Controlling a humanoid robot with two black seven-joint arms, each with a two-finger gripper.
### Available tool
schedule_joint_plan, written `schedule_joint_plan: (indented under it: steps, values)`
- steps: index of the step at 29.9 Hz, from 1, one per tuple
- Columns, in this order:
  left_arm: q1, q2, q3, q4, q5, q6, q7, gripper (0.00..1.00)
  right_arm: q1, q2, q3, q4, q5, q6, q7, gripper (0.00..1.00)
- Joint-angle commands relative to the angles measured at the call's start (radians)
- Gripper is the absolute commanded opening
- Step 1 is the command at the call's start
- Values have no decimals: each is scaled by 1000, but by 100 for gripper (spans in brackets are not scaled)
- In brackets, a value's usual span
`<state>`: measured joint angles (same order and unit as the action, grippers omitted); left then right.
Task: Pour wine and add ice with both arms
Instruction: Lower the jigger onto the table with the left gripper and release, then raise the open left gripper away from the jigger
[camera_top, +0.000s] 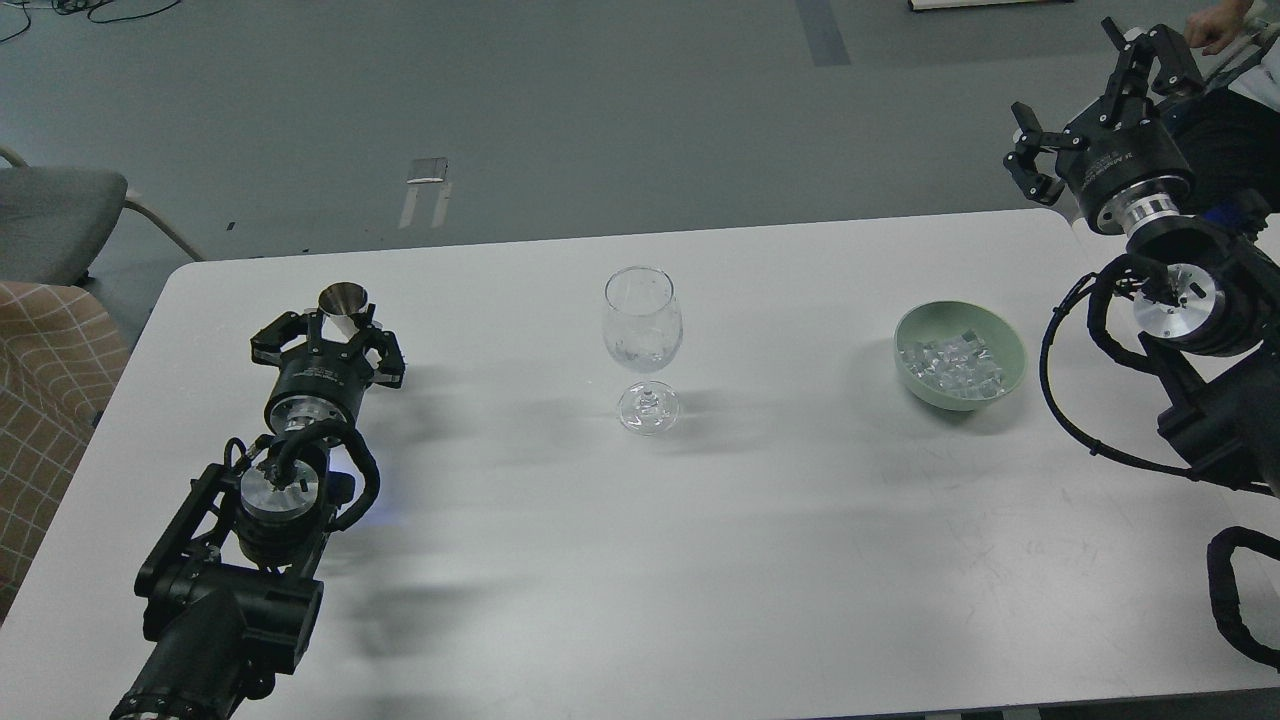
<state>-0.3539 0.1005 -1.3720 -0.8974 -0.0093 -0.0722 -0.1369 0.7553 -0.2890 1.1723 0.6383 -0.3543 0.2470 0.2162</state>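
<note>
A clear stemmed glass (643, 330) stands upright mid-table, with a little clear content low in its bowl; I cannot tell whether this is wine. A pale green bowl (1008, 372) to the right holds a heap of clear ice cubes (950, 362). My left gripper (337, 335) is on the left of the table, well left of the glass, with its fingers closed around a small steel cup (342, 298), mouth up. My right gripper (1085, 105) is raised beyond the table's far right corner, open and empty, above and right of the bowl.
The white table (700, 560) has rounded far corners. A grey chair (50, 215) and checked fabric (40, 380) are off its left edge. A person's hand (1215, 25) is at the top right behind my right arm.
</note>
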Motion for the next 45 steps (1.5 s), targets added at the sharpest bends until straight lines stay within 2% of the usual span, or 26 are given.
schedule_joint_plan:
  steps: [1, 9, 14, 16, 19, 28, 33, 38, 42, 45]
  values:
    - [-5, -4, -1, 0, 0, 2, -1, 50, 1, -2, 0, 0, 0, -2, 0, 100]
    - [0, -7, -1, -8, 0, -1, 2, 57, -1, 1, 0, 0, 0, 0, 0, 100]
    - [0, -10, -1, -8, -1, 0, 3, 64, -1, 2, 1, 0, 0, 0, 0, 100]
    - [-2, -10, -4, -8, -6, -1, 8, 79, 2, 2, 3, 0, 0, -2, 0, 100]
    - [-2, -11, -4, -8, -6, -3, -4, 89, 1, 2, 1, 1, 0, -2, 0, 100]
    - [38, 1, -7, -97, -5, -40, -6, 94, -11, 5, 3, 4, 0, -2, 2, 100]
    - [46, 8, -18, -199, -5, -31, -6, 95, -11, 7, 4, 6, 3, 0, 2, 100]
    - [62, 28, -16, -348, -3, 8, -4, 97, -11, 5, 10, 20, 3, -2, 2, 100]
    - [49, 56, -12, -399, 0, 46, 0, 97, -11, 1, 10, 43, 1, 0, 2, 100]
    - [-14, 129, -1, -403, 41, 60, 10, 98, -11, -7, 7, 63, 1, 0, 2, 100]
